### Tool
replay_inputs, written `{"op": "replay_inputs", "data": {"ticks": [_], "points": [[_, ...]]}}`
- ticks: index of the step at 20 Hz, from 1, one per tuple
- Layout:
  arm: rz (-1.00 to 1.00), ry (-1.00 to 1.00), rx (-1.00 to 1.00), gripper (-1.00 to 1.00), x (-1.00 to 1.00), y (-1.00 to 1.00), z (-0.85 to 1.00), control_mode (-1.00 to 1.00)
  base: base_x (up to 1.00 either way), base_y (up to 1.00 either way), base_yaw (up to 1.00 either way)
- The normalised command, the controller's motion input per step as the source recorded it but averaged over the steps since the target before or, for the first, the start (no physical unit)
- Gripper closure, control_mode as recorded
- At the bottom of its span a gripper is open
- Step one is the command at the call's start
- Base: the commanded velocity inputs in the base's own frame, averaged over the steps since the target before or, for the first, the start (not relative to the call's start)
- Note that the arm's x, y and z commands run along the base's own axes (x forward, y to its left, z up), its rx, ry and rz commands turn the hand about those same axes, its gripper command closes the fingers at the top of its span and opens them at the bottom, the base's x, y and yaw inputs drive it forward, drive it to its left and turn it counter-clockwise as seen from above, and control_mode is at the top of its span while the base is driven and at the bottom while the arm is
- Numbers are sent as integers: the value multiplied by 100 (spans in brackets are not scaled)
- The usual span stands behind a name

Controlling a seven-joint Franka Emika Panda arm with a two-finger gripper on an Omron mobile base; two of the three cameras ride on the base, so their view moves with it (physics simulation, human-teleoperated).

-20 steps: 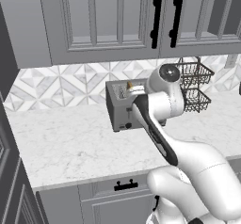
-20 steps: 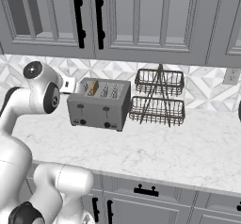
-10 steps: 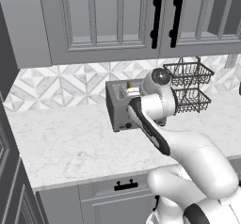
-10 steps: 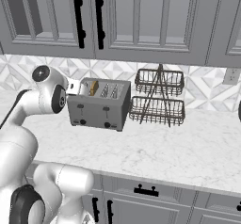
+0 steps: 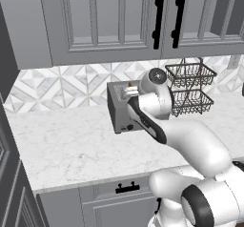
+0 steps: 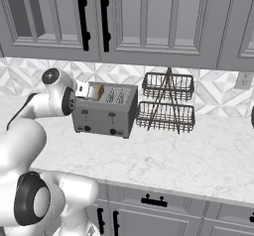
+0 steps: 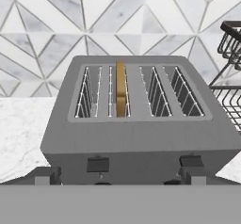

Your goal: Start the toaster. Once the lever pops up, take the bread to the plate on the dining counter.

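I'm on the first step: starting the toaster (image 7: 136, 124). It sits on the worktop (image 6: 168, 153) against the tiled wall, just left of the wire rack (image 6: 166, 103) as the right base view shows it. The bread (image 7: 120, 89) stands on edge in the second slot from the left in the hand view, its top showing above the slot, so I judge it is not pushed down yet.

The gripper (image 7: 120, 176) is released, its jaws spread wide, and it holds nothing. The two dark fingertips (image 7: 47, 176) rise at the bottom of the hand view, level with the toaster's front face, one near each slider tab. In the left base view the hand hangs at the front of the toaster, above its near edge; I cannot tell whether it touches the casing.

The toaster's long axis runs side to side along the wall, with the knobs and tabs facing out toward me. The four slots run front to back, across that axis, and the slice lies along its slot, thin edge up.

Next move, as I read it: the left tab (image 7: 98, 164) is the one in line with the bread's pair of slots, so I'd bring a fingertip over that tab and press it straight down until it latches. The tab is small and sits close to the casing, so the fingertip needs to land squarely or it will slide off. The plate and dining counter come later.
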Motion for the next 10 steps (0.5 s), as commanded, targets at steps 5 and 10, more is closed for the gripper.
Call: {"op": "replay_inputs", "data": {"ticks": [5, 10], "points": [[0, 0, 0, -100, 31, 0, -21, -100, 0, 0, 0], [0, 0, 0, -100, 21, 0, -29, -100, 0, 0, 0]]}}
